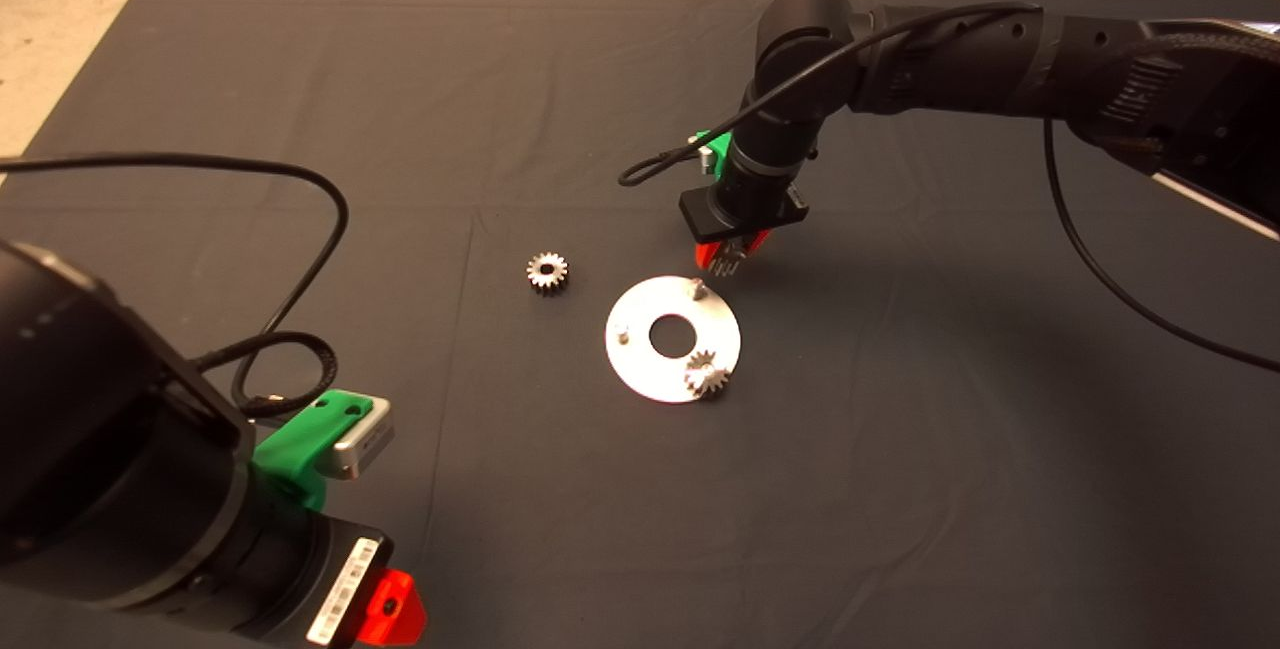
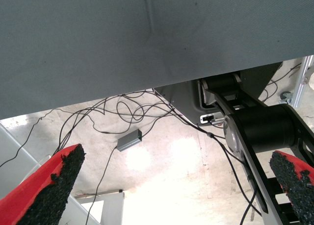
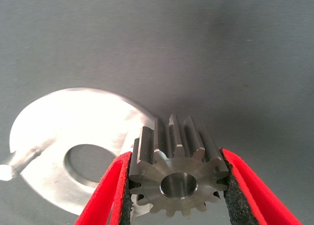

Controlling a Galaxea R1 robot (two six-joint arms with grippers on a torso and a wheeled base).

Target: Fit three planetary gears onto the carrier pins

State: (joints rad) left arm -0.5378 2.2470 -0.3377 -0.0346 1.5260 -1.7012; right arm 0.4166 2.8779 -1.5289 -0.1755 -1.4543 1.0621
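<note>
My right gripper (image 1: 733, 254) hovers just beyond the far rim of the silvery round disc (image 1: 640, 369), shut on a planetary gear (image 3: 179, 171) that sits between its red fingers with the bore facing the camera. Two bare carrier pins stand on the disc, one at the far rim (image 1: 699, 287) close under the held gear and one on the left (image 1: 622, 334). A second gear (image 1: 705, 374) sits on the disc's near right. A third gear (image 1: 547, 272) lies loose on the mat left of the disc. In the right wrist view the disc (image 3: 73, 132) and one pin (image 3: 19, 161) show behind the gear.
My left gripper (image 1: 390, 609) waits at the lower left edge, its fingers (image 2: 49, 186) wide apart. The left wrist view shows floor, cables and a small grey box (image 2: 129, 140) beyond the mat. A black cable (image 1: 300, 229) loops over the mat's left side.
</note>
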